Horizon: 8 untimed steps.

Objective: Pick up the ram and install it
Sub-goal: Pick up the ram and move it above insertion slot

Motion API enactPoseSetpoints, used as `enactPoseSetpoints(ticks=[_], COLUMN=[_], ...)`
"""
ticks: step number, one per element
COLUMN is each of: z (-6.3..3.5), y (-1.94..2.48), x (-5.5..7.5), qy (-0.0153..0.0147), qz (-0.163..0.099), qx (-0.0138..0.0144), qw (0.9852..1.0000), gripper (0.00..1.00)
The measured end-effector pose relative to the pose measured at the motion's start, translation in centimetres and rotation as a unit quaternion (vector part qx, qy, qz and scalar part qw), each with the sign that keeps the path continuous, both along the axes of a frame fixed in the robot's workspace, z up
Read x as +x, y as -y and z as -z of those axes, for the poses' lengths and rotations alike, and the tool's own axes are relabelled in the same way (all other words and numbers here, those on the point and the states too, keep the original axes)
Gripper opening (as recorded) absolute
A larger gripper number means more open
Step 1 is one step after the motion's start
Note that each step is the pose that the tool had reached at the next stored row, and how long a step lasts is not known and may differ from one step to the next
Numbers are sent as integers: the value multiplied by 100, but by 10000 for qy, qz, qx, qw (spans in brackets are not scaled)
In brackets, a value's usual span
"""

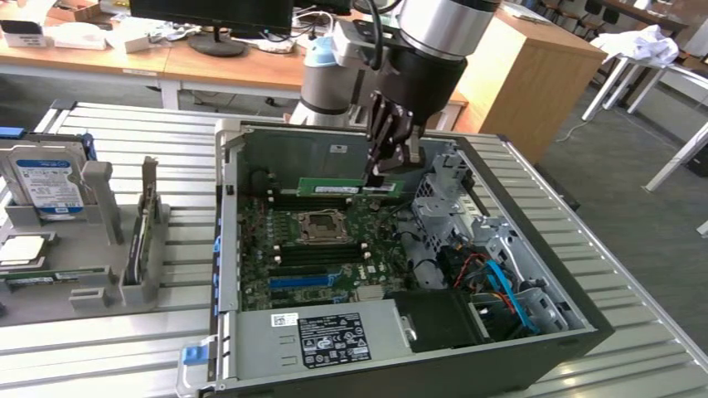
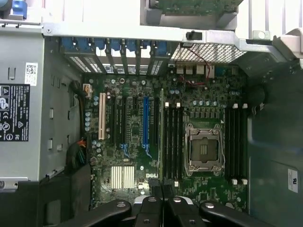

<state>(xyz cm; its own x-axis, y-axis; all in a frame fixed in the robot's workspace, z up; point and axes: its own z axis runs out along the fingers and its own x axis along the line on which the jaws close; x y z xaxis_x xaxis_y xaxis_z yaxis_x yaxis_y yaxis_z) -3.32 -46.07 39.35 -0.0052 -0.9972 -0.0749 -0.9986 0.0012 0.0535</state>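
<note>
My gripper [image 1: 380, 176] reaches down into an open computer case [image 1: 227, 249] and is shut on the ram [image 1: 345, 187], a long green stick with a white label. The stick is held level and on edge, a little above the motherboard [image 1: 321, 249]. In the wrist view the ram [image 2: 161, 132] is seen edge-on as a thin line running out from my gripper [image 2: 161, 191]. It hangs beside the black memory slots [image 2: 173, 142] next to the processor socket [image 2: 203, 147]. Whether it touches a slot I cannot tell.
A grey holder [image 1: 94, 282] on the exterior view's left carries a hard drive [image 1: 50, 186], a square silver chip [image 1: 25, 249] and an upright card [image 1: 144, 224]. Inside the case are the power supply [image 1: 321, 332], a drive cage [image 1: 443, 178] and blue and orange cables [image 1: 498, 282].
</note>
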Motion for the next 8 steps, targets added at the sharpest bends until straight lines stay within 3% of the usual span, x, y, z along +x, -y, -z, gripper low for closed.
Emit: enactPoseSetpoints(ticks=[8], z=[1], y=[-21], x=[16], qy=[0], qz=[0], qx=[0], qw=[10000], gripper=[12])
